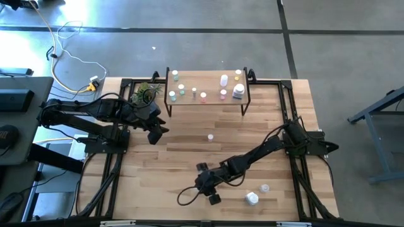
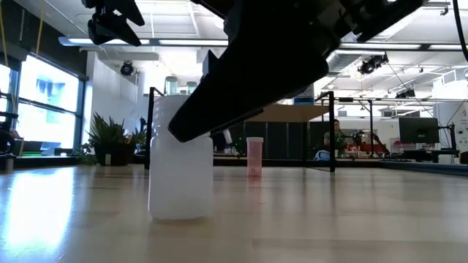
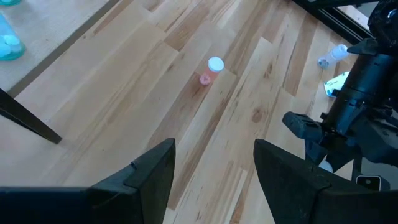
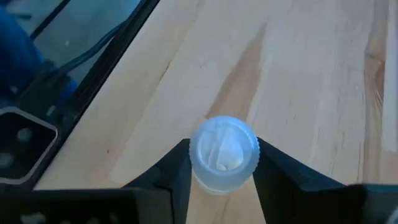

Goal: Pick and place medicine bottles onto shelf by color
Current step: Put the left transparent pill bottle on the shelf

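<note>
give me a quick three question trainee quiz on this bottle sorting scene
1. True or false: the left hand is holding a bottle.
2. What sits between the fingers of the right hand? A) a white bottle B) a green bottle C) nothing
3. Does the lone pink bottle stand on the shelf or on the tabletop?

Key: 1 false, its fingers are apart with nothing between them. 2 A. 3 On the tabletop, in front of the shelf.
</note>
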Robot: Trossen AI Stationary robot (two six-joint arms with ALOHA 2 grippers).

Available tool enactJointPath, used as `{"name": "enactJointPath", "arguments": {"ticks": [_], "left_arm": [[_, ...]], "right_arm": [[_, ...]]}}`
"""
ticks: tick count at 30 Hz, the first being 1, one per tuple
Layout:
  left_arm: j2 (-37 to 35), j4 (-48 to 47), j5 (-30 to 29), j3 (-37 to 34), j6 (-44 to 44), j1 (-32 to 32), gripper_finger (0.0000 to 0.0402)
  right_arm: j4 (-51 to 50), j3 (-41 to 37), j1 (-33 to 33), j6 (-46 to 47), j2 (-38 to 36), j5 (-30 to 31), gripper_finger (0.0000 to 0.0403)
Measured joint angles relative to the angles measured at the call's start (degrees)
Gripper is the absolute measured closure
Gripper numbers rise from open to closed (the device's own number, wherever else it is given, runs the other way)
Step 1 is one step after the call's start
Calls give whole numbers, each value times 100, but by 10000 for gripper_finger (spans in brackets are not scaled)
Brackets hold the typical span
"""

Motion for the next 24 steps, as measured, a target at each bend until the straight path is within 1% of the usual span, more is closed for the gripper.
{"name": "enactJointPath", "arguments": {"ticks": [5, 10, 18, 24], "left_arm": [[0, 0, 20, 0, 0, 0, 193], [0, 0, 20, 0, 21, 0, 193], [0, 0, -23, 0, 621, 0, 193], [-2, 0, -413, 0, 1227, 0, 193]], "right_arm": [[2, 0, 0, 392, -2, 244, 276], [15, 0, -74, 1056, -6, 405, 274], [21, 0, -304, 1880, -76, 1166, 274], [-20, 46, -444, 2406, -90, 1865, 274]]}}
